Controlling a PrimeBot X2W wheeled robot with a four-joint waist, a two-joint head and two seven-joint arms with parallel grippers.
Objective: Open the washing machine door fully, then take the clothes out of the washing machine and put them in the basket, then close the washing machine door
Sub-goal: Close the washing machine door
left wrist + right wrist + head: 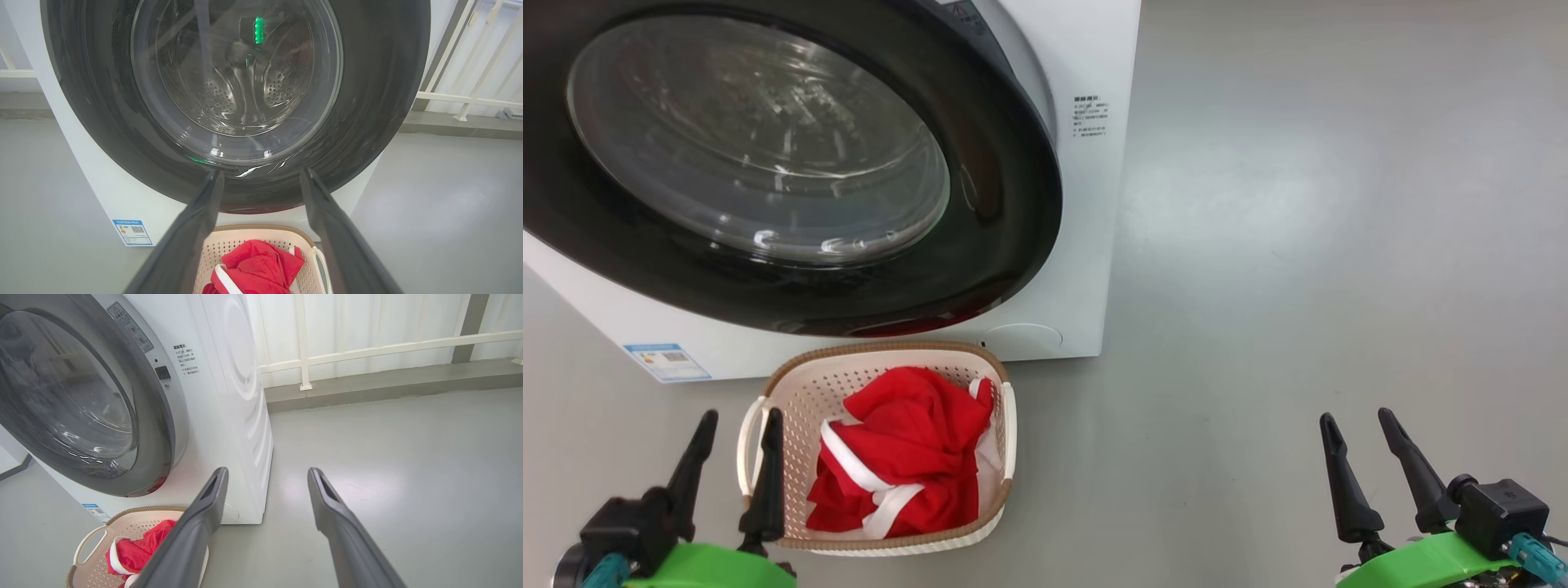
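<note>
The washing machine (pixel 1086 65) stands white at the upper left. Its door (pixel 1005 212), black-rimmed with a glass bowl, stands slightly ajar. In the left wrist view the steel drum (pixel 241 94) shows through the glass of the door (pixel 367 102). On the floor just before the machine sits the cream basket (pixel 882 351), with the red and white clothes (pixel 907 457) piled inside. My left gripper (pixel 742 416) is open beside the basket's left handle, holding nothing. My right gripper (pixel 1356 416) is open over bare floor far to the right.
Grey floor (pixel 1298 245) stretches to the right of the machine. A blue label (pixel 667 361) marks the machine's lower front. In the right wrist view a white railing (pixel 367 351) and a low ledge run behind the machine (pixel 237 396).
</note>
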